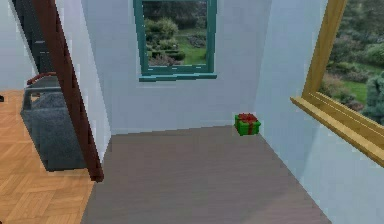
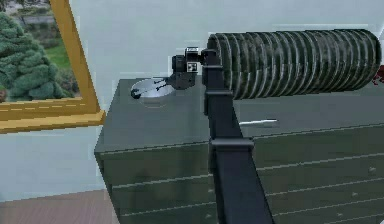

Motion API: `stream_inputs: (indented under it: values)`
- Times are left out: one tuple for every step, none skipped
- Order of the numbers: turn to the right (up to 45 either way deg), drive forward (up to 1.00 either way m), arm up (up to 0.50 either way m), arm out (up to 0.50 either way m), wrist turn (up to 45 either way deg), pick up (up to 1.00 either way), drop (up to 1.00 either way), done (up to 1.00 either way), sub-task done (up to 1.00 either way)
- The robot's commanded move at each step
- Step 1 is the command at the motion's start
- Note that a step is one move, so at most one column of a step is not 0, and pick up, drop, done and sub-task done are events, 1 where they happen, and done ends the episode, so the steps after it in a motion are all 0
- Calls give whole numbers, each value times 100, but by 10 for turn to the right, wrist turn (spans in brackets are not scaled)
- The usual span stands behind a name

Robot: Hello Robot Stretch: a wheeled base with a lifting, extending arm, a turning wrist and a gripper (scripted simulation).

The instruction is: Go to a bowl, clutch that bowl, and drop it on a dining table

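Observation:
In the arm side view my arm point(image 2: 232, 150) reaches out over a dark green chest of drawers point(image 2: 170, 165). At its far end sit the two white marker squares point(image 2: 187, 65), with the gripper point(image 2: 160, 86) just left of them. A flat, round, pale grey thing point(image 2: 146, 90), perhaps a shallow bowl, lies on the chest top right at the fingers. Whether the gripper holds anything cannot be told.
A large ribbed dark cylinder point(image 2: 295, 62) lies on the chest beside the arm, and a thin white stick point(image 2: 258, 123) lies near it. A wood-framed window point(image 2: 45, 70) is on the left. Ahead: grey floor point(image 1: 200, 175), green gift box point(image 1: 247, 123), teal window point(image 1: 178, 38), dark grey bag point(image 1: 50, 125), brown post point(image 1: 65, 90).

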Motion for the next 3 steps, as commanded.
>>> stream_inputs:
  values:
    - [0, 0, 4, 0, 0, 0, 0, 0, 0]
    - [0, 0, 0, 0, -450, 0, 0, 0, 0]
    - [0, 0, 0, 0, -390, 0, 0, 0, 0]
